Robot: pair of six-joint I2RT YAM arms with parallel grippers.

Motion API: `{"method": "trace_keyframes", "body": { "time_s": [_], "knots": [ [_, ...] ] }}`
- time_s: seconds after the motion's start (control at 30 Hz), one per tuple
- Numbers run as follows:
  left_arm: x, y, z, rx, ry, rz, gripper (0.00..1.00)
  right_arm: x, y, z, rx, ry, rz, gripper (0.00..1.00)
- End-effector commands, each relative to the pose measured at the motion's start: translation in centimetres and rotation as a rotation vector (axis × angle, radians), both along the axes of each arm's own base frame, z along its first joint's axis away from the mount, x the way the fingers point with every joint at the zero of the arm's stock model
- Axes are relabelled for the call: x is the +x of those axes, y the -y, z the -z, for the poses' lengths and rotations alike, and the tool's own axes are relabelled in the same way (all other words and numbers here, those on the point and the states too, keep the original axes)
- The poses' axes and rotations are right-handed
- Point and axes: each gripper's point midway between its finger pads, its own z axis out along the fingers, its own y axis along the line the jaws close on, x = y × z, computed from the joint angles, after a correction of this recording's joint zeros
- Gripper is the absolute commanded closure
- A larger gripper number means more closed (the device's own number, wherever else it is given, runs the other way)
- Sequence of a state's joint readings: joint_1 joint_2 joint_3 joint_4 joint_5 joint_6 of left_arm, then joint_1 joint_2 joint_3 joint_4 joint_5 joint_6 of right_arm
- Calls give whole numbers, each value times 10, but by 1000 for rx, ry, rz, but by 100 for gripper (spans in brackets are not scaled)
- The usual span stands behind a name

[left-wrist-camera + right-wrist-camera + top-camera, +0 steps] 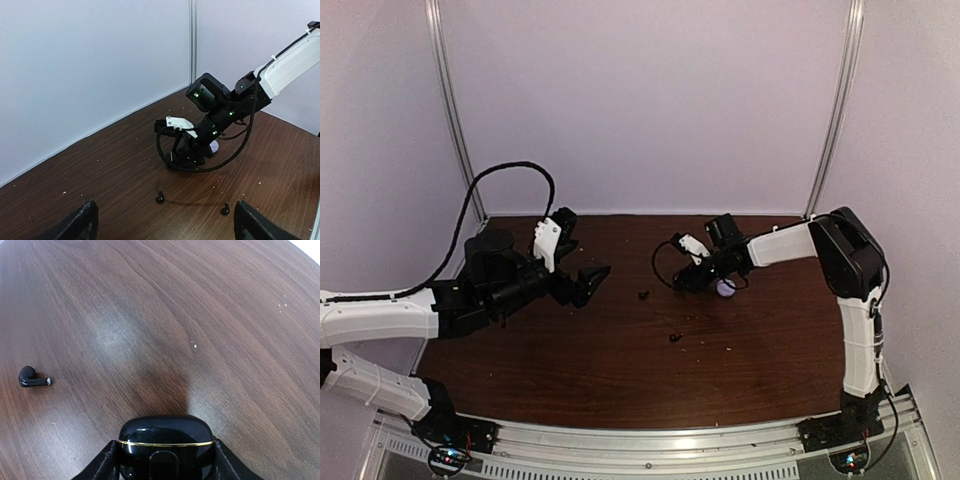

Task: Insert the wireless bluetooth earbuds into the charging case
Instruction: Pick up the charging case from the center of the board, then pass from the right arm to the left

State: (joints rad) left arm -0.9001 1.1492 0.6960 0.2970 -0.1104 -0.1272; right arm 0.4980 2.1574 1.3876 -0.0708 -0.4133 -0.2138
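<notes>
Dark wood table (570,380) sitting inside pale walls (640,100). 2 black earbuds (643,295) (675,338) lying loose mid-table, 1 black charging case (165,435) being pinched by R gripper (165,462); L gripper (165,227) hanging wide open.

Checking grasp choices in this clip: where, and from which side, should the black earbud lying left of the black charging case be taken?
Probably pinch the black earbud across its rounded head, coming straight down from above. It lies flat on its side on the table with the thin stem pointing sideways, so only its top is free.
</notes>
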Motion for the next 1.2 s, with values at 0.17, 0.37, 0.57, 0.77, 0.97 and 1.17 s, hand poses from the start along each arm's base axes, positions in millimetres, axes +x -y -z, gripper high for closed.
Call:
{"method": "trace_keyframes", "body": {
  "time_s": [0.17, 0.37, 0.57, 0.77, 0.97, 1.17],
  "knots": [
    [10, -9, -16, -59, 2, -68, 5, -16, 3, -4, -57, 47, 25, 52],
    [35, -34, 4, -119, -123, -179, 11, -33, 0, -48, 14, 141, 19, 54],
    [32, -25, 11, -168, -170, -86, 15, -72, -11, -95, 98, 257, -27, 54],
    [14, 12, 6, -204, -230, 138, 24, -127, -27, -145, 166, 417, -100, 55],
    [-9, 46, 4, -238, -304, 374, 33, -175, -41, -186, 183, 562, -170, 55],
    [-31, 63, -5, -298, -322, 523, 40, -204, -51, -205, 162, 648, -208, 56]
  ]
}}
